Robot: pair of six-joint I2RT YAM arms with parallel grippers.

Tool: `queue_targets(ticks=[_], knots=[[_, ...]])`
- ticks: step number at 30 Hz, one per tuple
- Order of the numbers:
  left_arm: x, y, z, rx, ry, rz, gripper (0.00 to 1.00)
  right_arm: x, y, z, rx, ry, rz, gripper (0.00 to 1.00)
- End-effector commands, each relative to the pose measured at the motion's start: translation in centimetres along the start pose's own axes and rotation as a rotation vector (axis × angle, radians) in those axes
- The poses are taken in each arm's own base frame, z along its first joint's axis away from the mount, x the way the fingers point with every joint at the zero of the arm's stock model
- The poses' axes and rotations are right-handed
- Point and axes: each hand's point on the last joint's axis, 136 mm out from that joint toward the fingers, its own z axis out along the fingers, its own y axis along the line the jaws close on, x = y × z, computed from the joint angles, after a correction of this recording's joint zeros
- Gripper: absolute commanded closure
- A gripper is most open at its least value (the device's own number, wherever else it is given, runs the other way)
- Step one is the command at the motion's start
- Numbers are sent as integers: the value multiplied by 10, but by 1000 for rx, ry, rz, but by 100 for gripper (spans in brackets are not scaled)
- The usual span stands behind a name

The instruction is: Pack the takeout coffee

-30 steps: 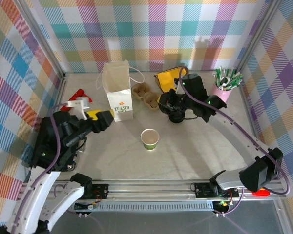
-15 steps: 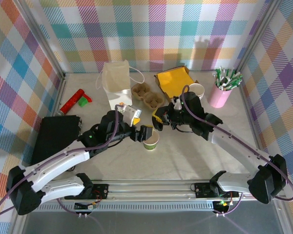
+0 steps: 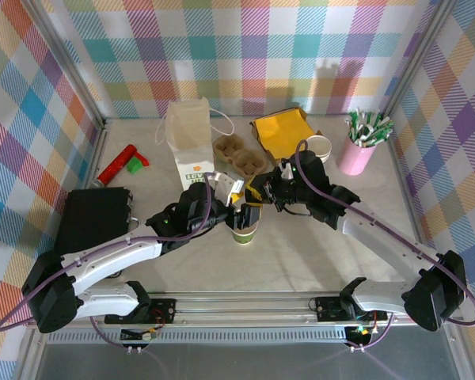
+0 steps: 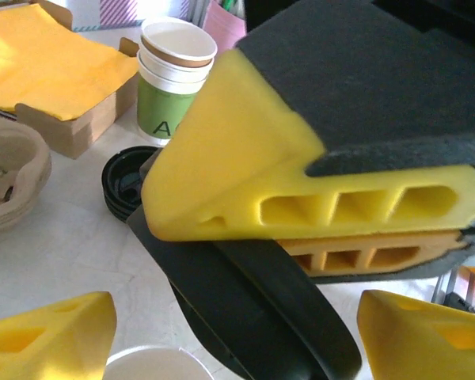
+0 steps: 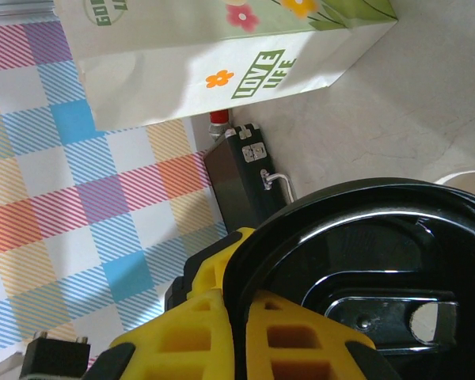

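— One order, takeout coffee: location?
— Small white-and-green paper cup (image 3: 242,234), upright mid-table (image 3: 301,245), well below the spread fingers of my left claw (image 3: 246,215); that claw stands wide, gripping nothing.
— Lid?
— Black round plastic lid (image 5: 364,269), pinched tight in my right claw (image 3: 258,191), high over the cup.

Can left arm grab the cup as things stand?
Not yet: the left gripper is open, but its fingers are well above the cup. The right gripper, shut on the lid, crowds the space above it.
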Motion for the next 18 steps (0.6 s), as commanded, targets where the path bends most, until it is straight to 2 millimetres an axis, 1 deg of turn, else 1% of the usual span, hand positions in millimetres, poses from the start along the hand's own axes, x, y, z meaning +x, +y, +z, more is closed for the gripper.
queue_targets(ticks=[1, 4, 8, 13, 14, 18], knots=[[-8, -2, 3, -4, -47, -3, 29, 4, 4, -3, -27, -2, 0, 100], [-8, -3, 5, 2, -40, -12, 45, 5, 4, -4, -32, -2, -1, 100], [-7, -5, 5, 15, -41, -24, 70, 5, 7, -8, -43, -14, -21, 100], [-10, -7, 2, 30, -63, -48, 83, 3, 8, -13, -43, -38, -56, 100], [-11, -7, 1, 33, -69, -53, 85, 2, 8, -14, -39, -43, -66, 98], [-16, -9, -5, 59, -81, -89, 88, -3, 10, -23, -18, -89, -152, 80]])
